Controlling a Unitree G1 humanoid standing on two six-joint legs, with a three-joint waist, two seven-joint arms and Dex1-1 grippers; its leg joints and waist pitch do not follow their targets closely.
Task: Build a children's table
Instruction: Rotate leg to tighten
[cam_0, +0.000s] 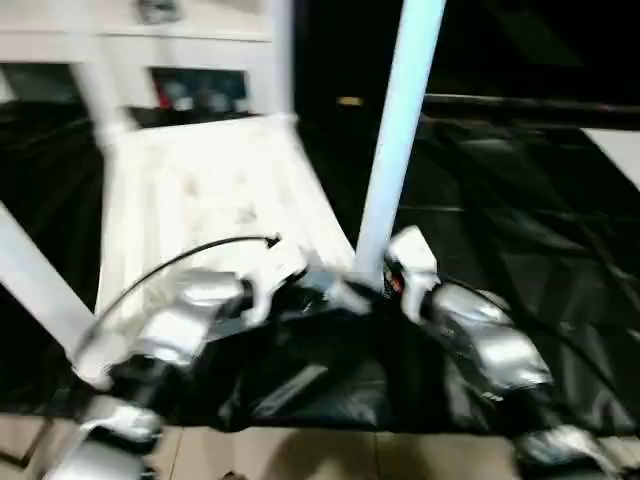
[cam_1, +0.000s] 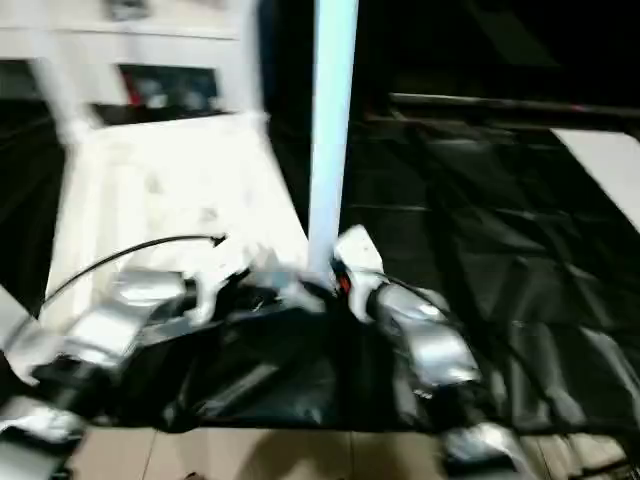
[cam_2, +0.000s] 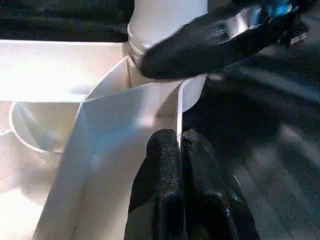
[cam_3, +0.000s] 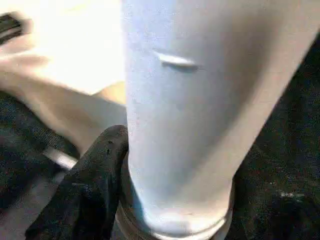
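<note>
Right claw (cam_0: 385, 283) pinches the base of an upright leg (cam_0: 400, 130) where it enters the corner socket (cam_2: 150, 45), likely to seat it, while just beside it the left claw (cam_2: 180, 165) nips the upturned top's rim (cam_2: 179, 107) to steady it.

Black crinkled plastic sheeting (cam_0: 520, 250) covers the table under the work — glossy, wrinkled. Beige tiled floor (cam_0: 300, 455) along the near edge. White shelf unit (cam_0: 150, 45) at the back, small red items (cam_0: 175, 95) inside — blurred.
</note>
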